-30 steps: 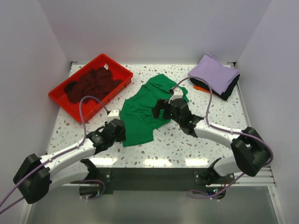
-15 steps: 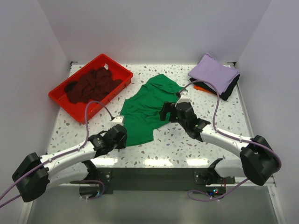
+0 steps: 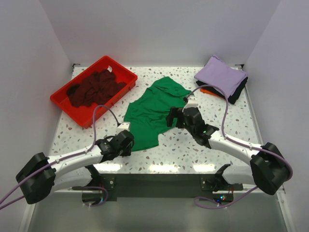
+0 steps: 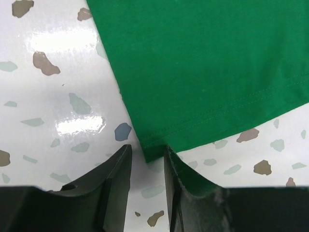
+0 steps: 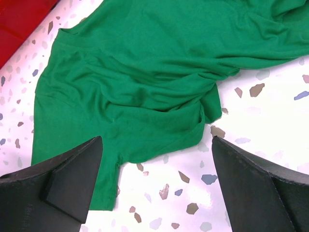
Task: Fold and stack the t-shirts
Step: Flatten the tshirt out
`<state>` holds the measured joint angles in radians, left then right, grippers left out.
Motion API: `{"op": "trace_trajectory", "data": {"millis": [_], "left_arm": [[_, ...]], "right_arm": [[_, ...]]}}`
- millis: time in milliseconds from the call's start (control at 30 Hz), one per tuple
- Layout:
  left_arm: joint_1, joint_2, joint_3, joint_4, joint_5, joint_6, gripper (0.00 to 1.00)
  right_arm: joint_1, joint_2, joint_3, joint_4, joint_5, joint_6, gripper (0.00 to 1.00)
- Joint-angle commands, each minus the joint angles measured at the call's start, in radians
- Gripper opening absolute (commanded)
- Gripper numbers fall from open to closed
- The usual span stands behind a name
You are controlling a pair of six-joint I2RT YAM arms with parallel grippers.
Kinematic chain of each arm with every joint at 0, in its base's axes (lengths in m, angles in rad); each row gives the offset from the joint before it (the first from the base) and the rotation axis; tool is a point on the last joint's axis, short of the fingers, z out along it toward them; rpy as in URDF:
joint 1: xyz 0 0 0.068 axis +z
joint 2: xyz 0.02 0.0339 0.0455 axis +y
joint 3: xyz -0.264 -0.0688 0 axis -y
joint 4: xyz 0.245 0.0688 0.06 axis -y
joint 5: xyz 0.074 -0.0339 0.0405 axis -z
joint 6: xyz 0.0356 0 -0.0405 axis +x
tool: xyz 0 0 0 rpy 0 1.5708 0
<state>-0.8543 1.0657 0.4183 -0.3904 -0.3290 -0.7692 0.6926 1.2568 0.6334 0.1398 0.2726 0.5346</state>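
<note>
The left arm (image 3: 72,158) stretches low from its base at the near left, its forearm angled in toward the middle. The left gripper (image 4: 146,149) points mostly downward, its jaws only a narrow gap apart. The right arm (image 3: 227,142) reaches from the near right, slanting inward toward the middle. The right gripper (image 5: 157,140) tilts downward with its jaws spread wide.
</note>
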Motion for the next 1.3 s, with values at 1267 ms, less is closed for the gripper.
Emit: {"op": "trace_trajectory", "data": {"millis": [1267], "left_arm": [[0.336,-0.162,0.404,0.272,-0.367,0.311,0.00]], "right_arm": [[-0.077,0.182,0.028,0.098,-0.078,0.024,0.91]]}}
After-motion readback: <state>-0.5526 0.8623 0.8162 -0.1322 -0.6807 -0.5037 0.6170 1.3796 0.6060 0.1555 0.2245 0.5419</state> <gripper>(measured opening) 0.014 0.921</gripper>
